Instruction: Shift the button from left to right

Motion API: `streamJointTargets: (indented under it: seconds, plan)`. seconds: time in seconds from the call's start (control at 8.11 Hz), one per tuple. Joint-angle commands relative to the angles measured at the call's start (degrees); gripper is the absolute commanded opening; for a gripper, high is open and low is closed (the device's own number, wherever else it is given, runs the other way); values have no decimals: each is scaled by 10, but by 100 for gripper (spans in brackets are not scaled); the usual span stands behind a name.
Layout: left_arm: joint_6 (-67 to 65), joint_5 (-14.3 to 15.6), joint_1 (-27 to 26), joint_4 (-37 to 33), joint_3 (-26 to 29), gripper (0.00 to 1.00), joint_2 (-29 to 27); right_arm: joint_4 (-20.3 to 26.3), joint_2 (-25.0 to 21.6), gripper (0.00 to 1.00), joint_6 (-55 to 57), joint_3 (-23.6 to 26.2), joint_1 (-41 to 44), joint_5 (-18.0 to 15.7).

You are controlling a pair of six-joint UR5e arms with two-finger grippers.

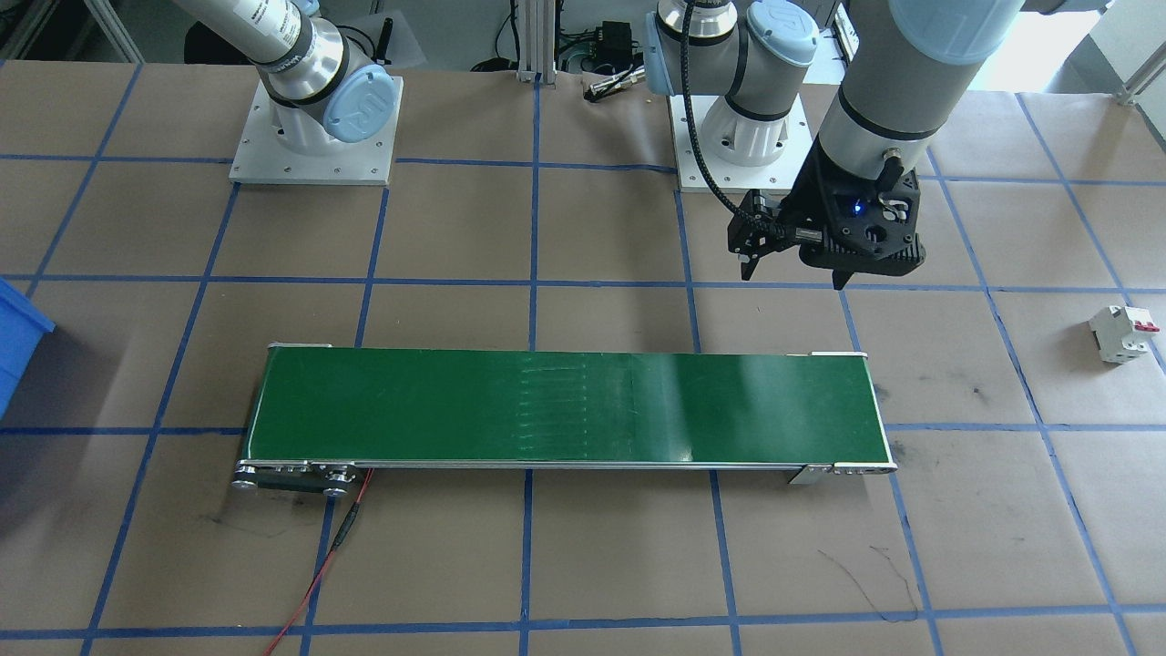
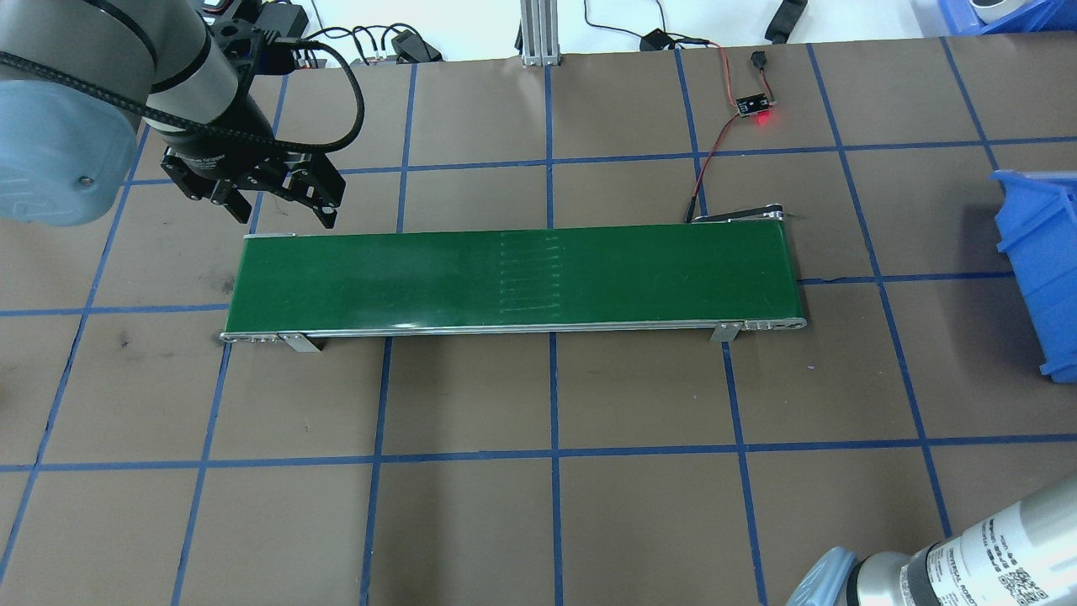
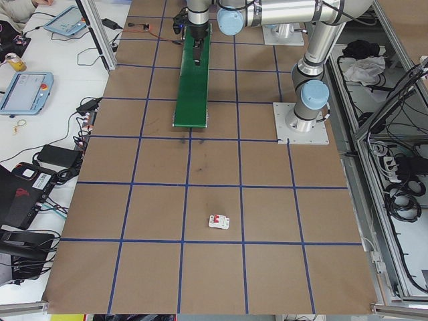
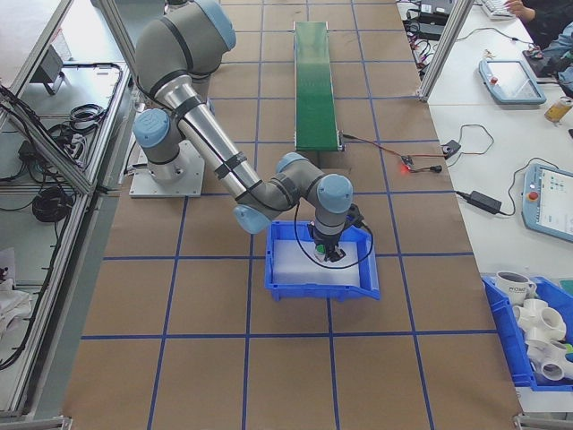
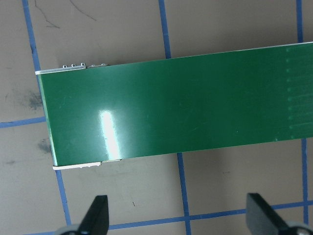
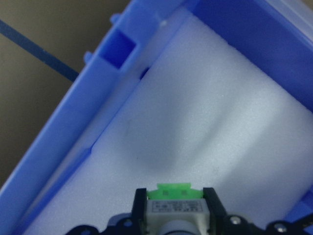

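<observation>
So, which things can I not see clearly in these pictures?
- The button: the right wrist view's lower edge cuts it off and the right gripper covers its sides, so its cap stays hidden.
- Whether the button touches the foam in the blue bin: too small in the right side view.
- The left gripper: the left wrist view shows only its fingertips.
- The circuit breaker: markings too small.

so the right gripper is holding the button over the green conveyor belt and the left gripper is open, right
Not quite. The right gripper holds the button over the white foam inside the blue bin, as the right wrist view shows. The left gripper is indeed open.
</observation>
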Motion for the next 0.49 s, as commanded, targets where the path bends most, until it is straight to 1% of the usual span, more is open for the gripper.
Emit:
streamJointTargets:
  seconds: [0.0, 0.12, 0.25, 0.37]
  plan:
    - [0, 3, 0, 0, -1, 100, 4, -6, 13, 54, -27, 0, -1, -12]
    - [0, 1, 0, 0, -1, 100, 3, -5, 8, 88, -42, 0, -1, -13]
    - [0, 1, 0, 0, -1, 100, 0, -1, 2, 100, -48, 0, -1, -13]
    - [0, 0, -1, 0, 0, 100, 1, 6, -25, 100, -48, 0, -1, -11]
